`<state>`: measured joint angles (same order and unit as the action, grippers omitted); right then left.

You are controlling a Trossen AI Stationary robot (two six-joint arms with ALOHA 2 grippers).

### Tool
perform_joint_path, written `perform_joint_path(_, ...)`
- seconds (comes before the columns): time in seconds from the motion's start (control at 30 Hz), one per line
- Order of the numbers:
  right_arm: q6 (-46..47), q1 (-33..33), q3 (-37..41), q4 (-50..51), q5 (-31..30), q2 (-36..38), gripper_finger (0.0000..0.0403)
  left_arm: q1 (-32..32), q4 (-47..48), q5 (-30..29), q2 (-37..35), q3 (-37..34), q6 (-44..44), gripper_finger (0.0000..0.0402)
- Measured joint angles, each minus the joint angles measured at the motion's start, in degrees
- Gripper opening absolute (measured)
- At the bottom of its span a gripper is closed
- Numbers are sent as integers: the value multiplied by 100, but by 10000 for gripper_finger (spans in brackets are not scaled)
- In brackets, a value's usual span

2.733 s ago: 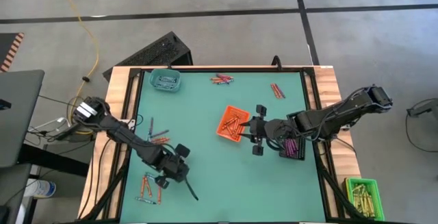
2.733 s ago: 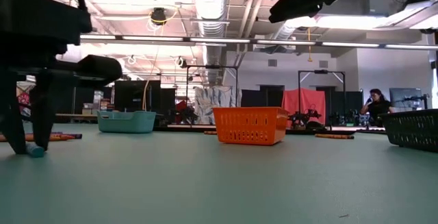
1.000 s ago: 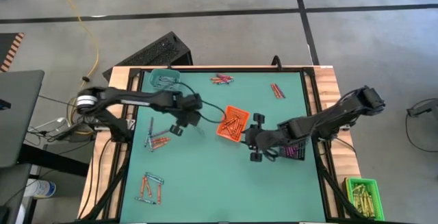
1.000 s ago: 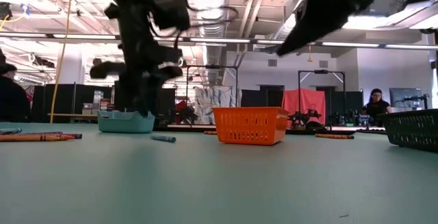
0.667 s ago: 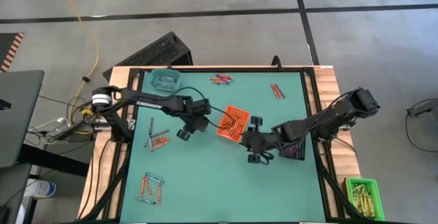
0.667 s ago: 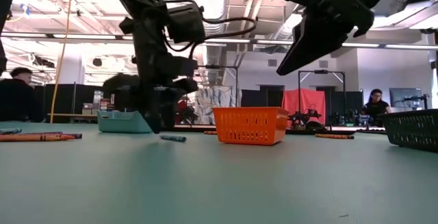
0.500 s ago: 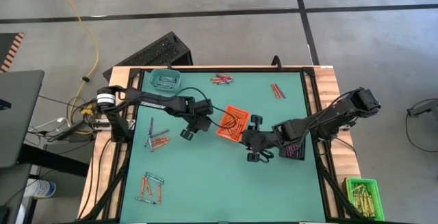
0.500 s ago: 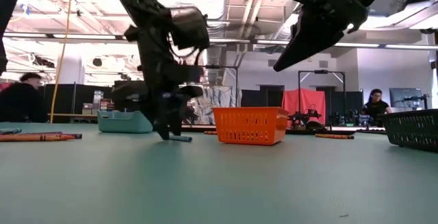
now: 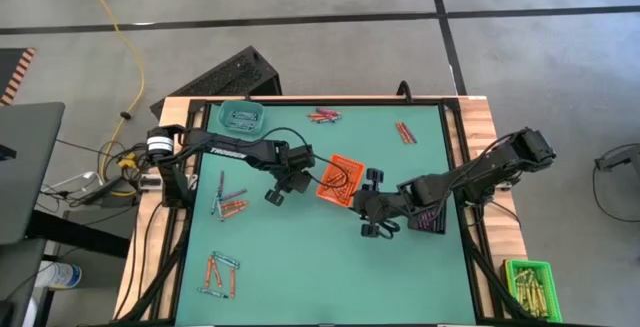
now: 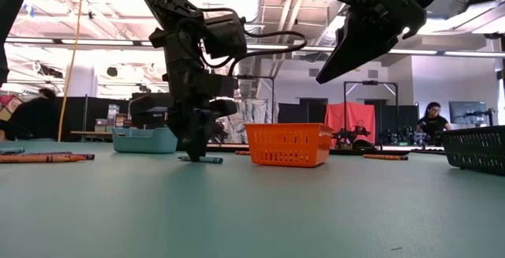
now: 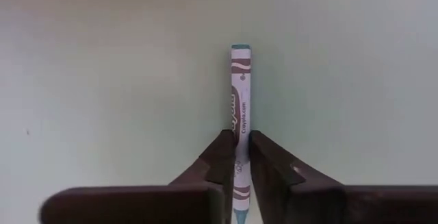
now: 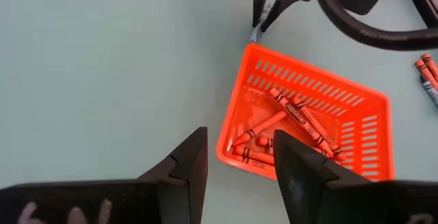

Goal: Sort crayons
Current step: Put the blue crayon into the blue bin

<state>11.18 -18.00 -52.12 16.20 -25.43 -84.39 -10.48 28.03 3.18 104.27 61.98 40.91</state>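
A blue-grey crayon [image 11: 239, 80] lies flat on the green table, just left of the orange tray [image 9: 338, 179]. My left gripper [image 11: 238, 138] points steeply down and is shut on it; the low view shows the gripper [image 10: 197, 149] standing over the crayon [image 10: 202, 160]. My right gripper [image 12: 236, 162] hangs open in the air on the tray's near right side, holding nothing. The orange tray [image 12: 356, 107] holds several orange-red crayons [image 12: 301, 114]. Other crayons lie in loose groups at the far edge [image 9: 324, 117], far right [image 9: 404, 132], left [image 9: 228, 205] and near left [image 9: 220, 272]. My left gripper pinches the crayon's paper-wrapped shaft [image 11: 237, 125] between its two fingers [image 11: 222, 152], near the middle. The fingers come from above, slanting down, and lie across the crayon. The crayon lies along the table surface.
A teal tray [image 9: 241, 117] stands at the far left corner and a dark tray [image 9: 430, 217] at the right edge, behind my right arm. A green tray of yellow-olive sticks [image 9: 528, 287] sits off the table at the near right. People show in the room behind.
My left gripper has shut on the blue-grey crayon and moved toward the orange tray. The crayon has been carried along.
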Motion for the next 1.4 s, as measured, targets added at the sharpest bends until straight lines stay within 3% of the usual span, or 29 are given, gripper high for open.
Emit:
perform_joint_path(0.17, 2, 0, 0, 3, 0, 1, 159, 17, 2, -24, 0, 0, 42, 5)
perform_joint_path(0.47, -2, -35, 0, 11, 0, -1, 159, 74, 414, -641, -114, 52, 142, 1)
perform_joint_path(0.8, -2, -37, 0, 54, -2, -1, 159, -234, 1169, -1439, -903, 103, 329, 2)
perform_joint_path(1.0, -2, -35, 0, 31, -4, -1, 159, -693, 1224, -835, -1156, 103, 196, 1)
perform_joint_path(1.13, -2, 22, 0, -82, -7, -1, 159, -800, 747, -221, -941, 103, 140, 32)
perform_joint_path(1.4, 73, -34, 0, -42, -4, -3, 159, -572, 398, -131, -245, 101, -1, 142)
